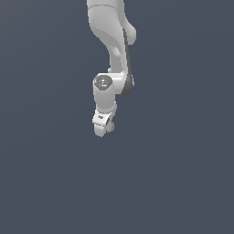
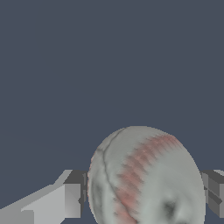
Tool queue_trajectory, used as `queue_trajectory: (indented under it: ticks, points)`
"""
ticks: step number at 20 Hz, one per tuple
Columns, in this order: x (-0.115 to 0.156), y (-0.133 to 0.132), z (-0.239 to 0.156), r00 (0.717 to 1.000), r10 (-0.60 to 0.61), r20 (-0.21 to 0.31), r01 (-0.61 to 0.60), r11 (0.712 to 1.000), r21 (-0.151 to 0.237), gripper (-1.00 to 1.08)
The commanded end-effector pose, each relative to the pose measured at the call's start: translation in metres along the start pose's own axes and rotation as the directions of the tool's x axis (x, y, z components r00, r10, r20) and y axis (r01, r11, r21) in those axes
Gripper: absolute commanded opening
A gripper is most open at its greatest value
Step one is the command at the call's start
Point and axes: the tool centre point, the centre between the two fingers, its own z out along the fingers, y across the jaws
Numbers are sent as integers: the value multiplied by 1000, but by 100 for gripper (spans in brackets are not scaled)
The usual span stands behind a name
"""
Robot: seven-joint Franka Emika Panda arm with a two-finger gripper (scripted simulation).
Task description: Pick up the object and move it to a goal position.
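Gripping the ball (image 2: pixel 146 177) between its two fingers (image 2: pixel 65 201), the gripper (image 1: pixel 104 129) hangs over plain grey ground (ball greyish, with reddish stitching).

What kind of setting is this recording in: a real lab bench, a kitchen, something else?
A bare simulated scene, it seems, not a real room: a flat, featureless grey-blue backdrop, a smooth white robot arm, and a ball sitting between the gripper fingers. No furniture shows.
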Motion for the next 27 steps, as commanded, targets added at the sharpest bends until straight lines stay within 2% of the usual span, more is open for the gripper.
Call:
queue_trajectory:
  ticks: [1,16,21,27]
  points:
    - [16,-2,-12,1000,-2,-1,2,1000,-3,-100]
    - [151,-18,-111,1000,-2,0,2,1000,-1,-100]
    - [174,-19,-128,1000,-2,-1,2,1000,-1,-100]
    - [183,-18,-133,1000,-1,-1,1,1000,-1,-100]
